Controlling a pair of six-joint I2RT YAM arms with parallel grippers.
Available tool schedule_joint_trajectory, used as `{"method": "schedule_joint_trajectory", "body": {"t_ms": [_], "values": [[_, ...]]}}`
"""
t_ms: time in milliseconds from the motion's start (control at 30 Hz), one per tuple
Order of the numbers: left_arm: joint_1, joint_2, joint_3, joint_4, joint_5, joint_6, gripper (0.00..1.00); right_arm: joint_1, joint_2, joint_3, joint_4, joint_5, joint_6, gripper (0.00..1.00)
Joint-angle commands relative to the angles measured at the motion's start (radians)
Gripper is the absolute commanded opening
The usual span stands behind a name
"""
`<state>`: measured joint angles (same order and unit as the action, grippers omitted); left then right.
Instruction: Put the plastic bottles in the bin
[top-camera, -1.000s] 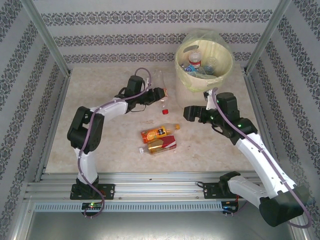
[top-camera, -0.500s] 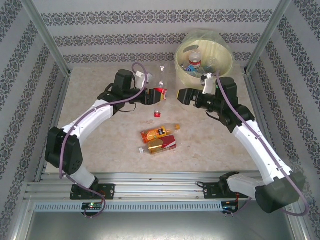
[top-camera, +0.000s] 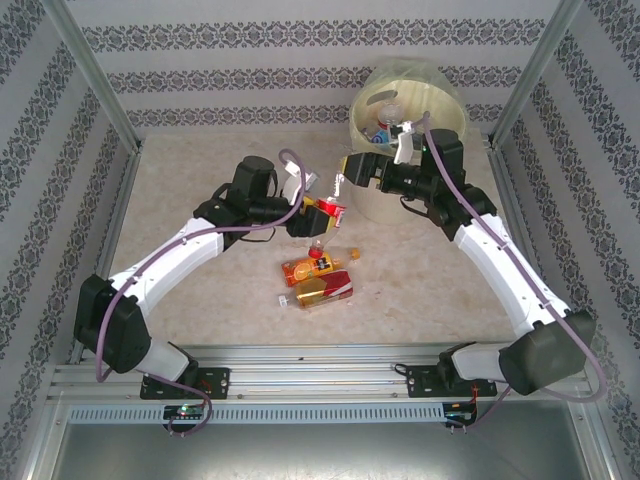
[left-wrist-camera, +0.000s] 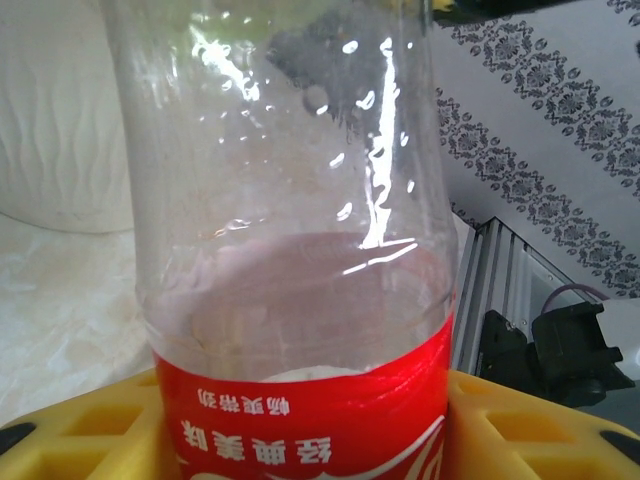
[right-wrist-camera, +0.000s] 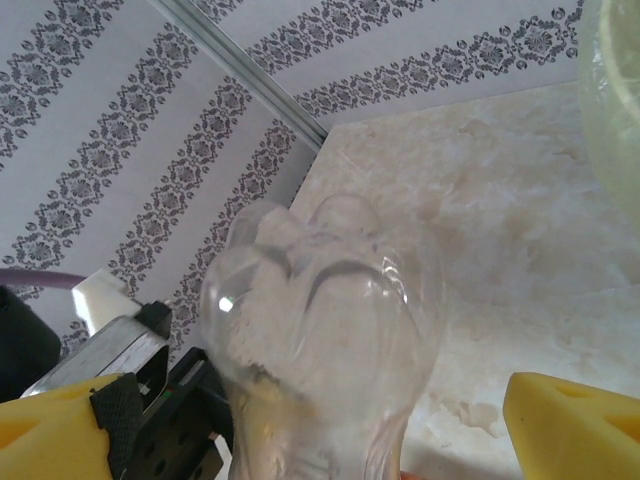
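a: left gripper (top-camera: 316, 209)?
b: clamped on the red-label bottle (top-camera: 332, 213), aloft just left of the bin (top-camera: 452, 112).
a: right gripper (top-camera: 348, 168)?
b: spread wide around that bottle's base, not touching. orange bottle (top-camera: 315, 267) flat on the table (top-camera: 200, 180), nearer.

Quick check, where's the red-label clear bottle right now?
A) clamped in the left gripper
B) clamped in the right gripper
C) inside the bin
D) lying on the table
A: the left wrist view shows the left gripper with its yellow fingers closed on both sides of the red-label bottle. The right gripper stands open around the bottle's base, with gaps on both sides.
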<state>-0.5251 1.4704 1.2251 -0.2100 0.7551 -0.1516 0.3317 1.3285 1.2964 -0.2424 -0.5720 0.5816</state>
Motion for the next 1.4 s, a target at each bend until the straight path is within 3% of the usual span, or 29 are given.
{"method": "schedule_joint_trajectory", "body": {"t_ms": [0,200,567,800,867,1033,1167,1367], "values": [[-0.023,-0.044,-0.012,-0.005,-0.003,0.053,0.55,0.011,0.022,0.042,0.016,-0.023,0.007,0.93],[-0.031,-0.03,-0.014,-0.012,0.016,0.046,0.55,0.024,0.042,0.063,0.011,-0.025,0.003,0.89],[-0.067,-0.027,-0.019,-0.019,-0.013,0.06,0.56,0.029,0.058,0.09,0.002,-0.038,0.002,0.67],[-0.067,-0.032,-0.023,-0.001,-0.045,0.037,0.62,0.029,0.04,0.101,-0.014,-0.017,-0.009,0.54],[-0.067,-0.04,-0.028,0.007,-0.05,0.032,0.69,0.029,0.034,0.103,-0.016,-0.011,-0.012,0.52],[-0.067,-0.079,-0.051,0.045,-0.084,0.022,1.0,0.024,0.031,0.157,-0.069,0.043,-0.054,0.52],[-0.065,-0.11,-0.061,0.057,-0.116,0.044,1.0,0.0,0.025,0.225,-0.106,0.084,-0.089,0.52],[-0.065,-0.186,-0.144,0.199,-0.173,0.024,1.0,-0.069,0.041,0.349,-0.125,0.094,-0.093,0.52]]}}
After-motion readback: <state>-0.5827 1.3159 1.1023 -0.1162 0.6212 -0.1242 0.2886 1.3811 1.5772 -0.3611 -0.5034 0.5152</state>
